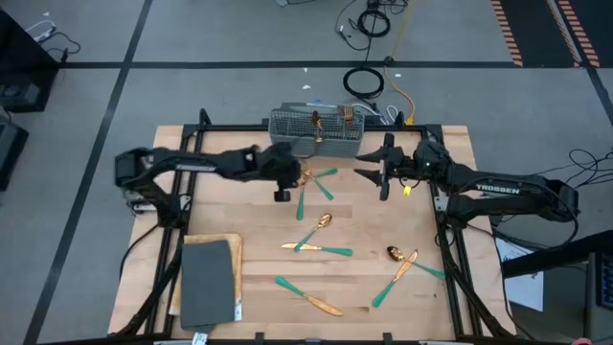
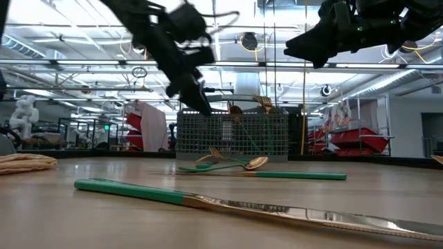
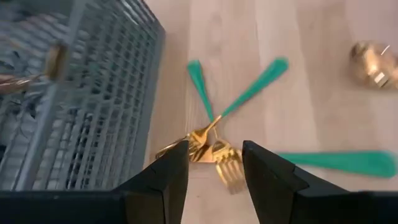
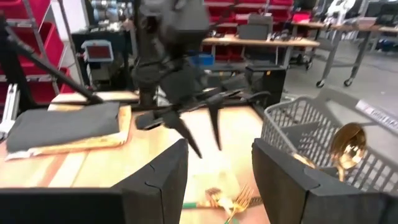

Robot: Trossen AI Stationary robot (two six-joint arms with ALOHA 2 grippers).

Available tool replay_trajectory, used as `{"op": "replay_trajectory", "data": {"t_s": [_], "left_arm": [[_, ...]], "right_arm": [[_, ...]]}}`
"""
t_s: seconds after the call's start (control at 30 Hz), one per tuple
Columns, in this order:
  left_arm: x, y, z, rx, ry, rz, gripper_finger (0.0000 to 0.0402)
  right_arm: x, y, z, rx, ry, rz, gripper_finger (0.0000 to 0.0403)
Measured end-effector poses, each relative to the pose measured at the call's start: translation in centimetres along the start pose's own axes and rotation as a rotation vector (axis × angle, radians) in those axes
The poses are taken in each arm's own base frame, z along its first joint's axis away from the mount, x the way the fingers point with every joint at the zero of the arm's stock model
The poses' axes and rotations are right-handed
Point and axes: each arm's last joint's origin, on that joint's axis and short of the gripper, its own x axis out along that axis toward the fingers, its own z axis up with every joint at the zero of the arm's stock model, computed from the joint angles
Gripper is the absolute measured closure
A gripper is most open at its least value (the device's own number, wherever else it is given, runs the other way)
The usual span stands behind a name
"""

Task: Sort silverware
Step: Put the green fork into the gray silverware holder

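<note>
The silverware has gold heads and teal handles. Two forks (image 3: 214, 146) lie crossed on the table beside the grey wire basket (image 1: 316, 131), which holds a spoon (image 4: 345, 146) and other pieces upright. My left gripper (image 3: 214, 152) hovers open over the fork heads, its fingers either side of them without touching. My right gripper (image 1: 383, 180) hangs open in the air to the right of the forks, facing the left gripper. More pieces lie nearer: two spoons and three knives (image 1: 395, 280).
A dark grey cloth on a wooden board (image 1: 208, 280) lies at the table's near left corner. The basket stands at the far edge, right next to the left gripper. Bare wood shows between the scattered pieces. A long knife (image 2: 228, 202) lies close to the low camera.
</note>
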Motion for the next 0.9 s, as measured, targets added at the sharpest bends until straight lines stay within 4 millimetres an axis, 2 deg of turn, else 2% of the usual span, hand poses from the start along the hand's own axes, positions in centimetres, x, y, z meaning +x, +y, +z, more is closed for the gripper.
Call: {"op": "replay_trajectory", "data": {"t_s": [0.2,0.33,0.63,0.8,0.9], "left_arm": [[2.7,1.3,2.3,0.145,0.057,-0.103,0.0244],[4.0,1.4,3.0,0.244,0.083,-0.172,0.0244],[7.7,2.2,2.7,0.36,0.178,-0.244,0.0244],[8.8,3.5,2.8,0.392,0.184,-0.249,0.0244],[9.1,4.1,2.9,0.371,0.164,-0.311,0.0244]], "right_arm": [[0.1,0.6,-0.3,-0.012,0.033,0.036,0.0236],[0.2,1.1,-0.3,-0.04,0.033,0.062,0.0236],[0.2,1.7,-0.3,-0.089,0.033,0.092,0.0236],[0.2,1.8,-0.4,-0.091,0.034,0.111,0.0236],[0.2,1.8,-0.3,-0.095,0.033,0.119,0.0236]]}}
